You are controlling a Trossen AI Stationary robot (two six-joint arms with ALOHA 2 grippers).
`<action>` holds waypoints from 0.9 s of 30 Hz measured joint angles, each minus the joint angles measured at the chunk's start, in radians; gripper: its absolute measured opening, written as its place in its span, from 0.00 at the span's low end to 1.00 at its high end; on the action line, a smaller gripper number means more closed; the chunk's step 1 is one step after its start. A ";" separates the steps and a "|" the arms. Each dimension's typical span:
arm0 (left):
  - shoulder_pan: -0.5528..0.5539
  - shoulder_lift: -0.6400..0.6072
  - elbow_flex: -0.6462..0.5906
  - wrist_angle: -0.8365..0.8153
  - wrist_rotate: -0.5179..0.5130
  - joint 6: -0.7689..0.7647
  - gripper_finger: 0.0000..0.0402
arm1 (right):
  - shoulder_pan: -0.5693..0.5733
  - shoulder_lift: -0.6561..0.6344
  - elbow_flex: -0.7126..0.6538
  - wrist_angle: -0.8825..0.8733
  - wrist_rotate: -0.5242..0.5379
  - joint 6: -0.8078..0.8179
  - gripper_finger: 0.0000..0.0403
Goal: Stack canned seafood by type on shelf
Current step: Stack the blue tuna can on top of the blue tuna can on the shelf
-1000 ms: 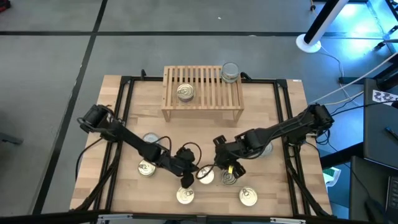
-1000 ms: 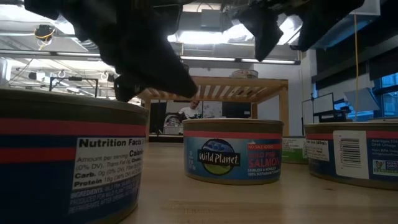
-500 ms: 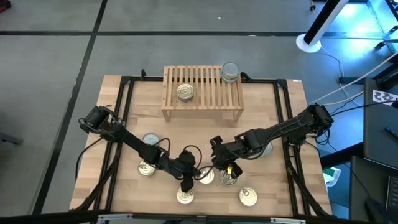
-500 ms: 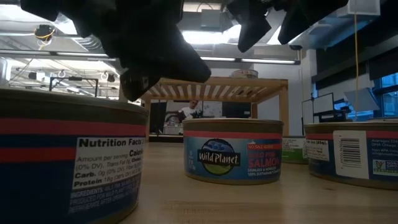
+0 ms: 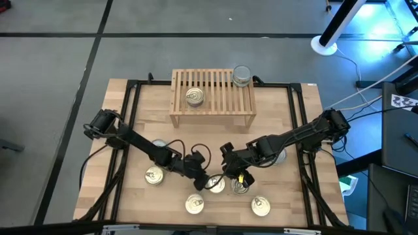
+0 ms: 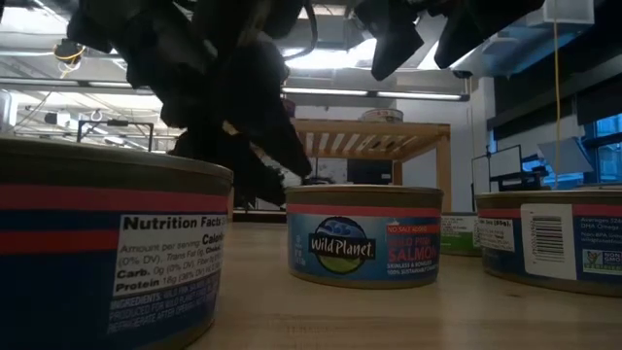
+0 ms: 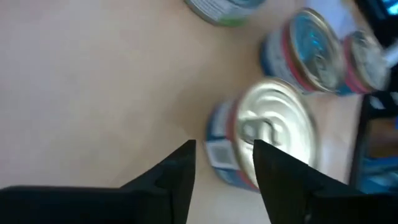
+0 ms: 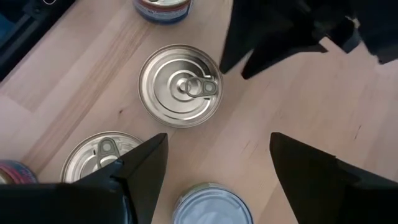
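Two cans are up on the shelf (image 5: 212, 98) so far: one gold-lidded can (image 5: 194, 97) on the slats toward its left end, and one silver-lidded can (image 5: 241, 76) at its far right corner. Neither has a second can on top, so I judge no stack is started and most of the job is left.

I count about seven more cans down on the bench (image 5: 287, 111), all in its near half. Near the left edge sit a silver can (image 5: 157, 146) and, just in front of it, a gold can (image 5: 153, 175). In the middle, between the two grippers, a gold can (image 5: 216, 185) stands beside another can (image 5: 240, 188). Two gold ones sit by the near edge (image 5: 194, 205) (image 5: 260, 207). A further can by the right arm's forearm is mostly hidden, so I can't call its lid.

My left gripper (image 5: 204, 182) is low over the middle of the bench with its fingers parted a little and nothing between them; in its wrist view a gold can (image 7: 273, 134) lies just ahead of the fingertips, not gripped. My right gripper (image 5: 230, 171) hovers close by, jaws spread wide and empty, with a gold pull-tab can (image 8: 180, 86) below and ahead of it.

Every bench can has yet to be lifted and sorted onto the matching lid.
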 joint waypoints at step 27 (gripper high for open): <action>-0.007 0.000 0.000 0.018 0.082 -0.117 0.36 | 0.170 0.000 0.000 -0.257 0.377 -0.072 0.70</action>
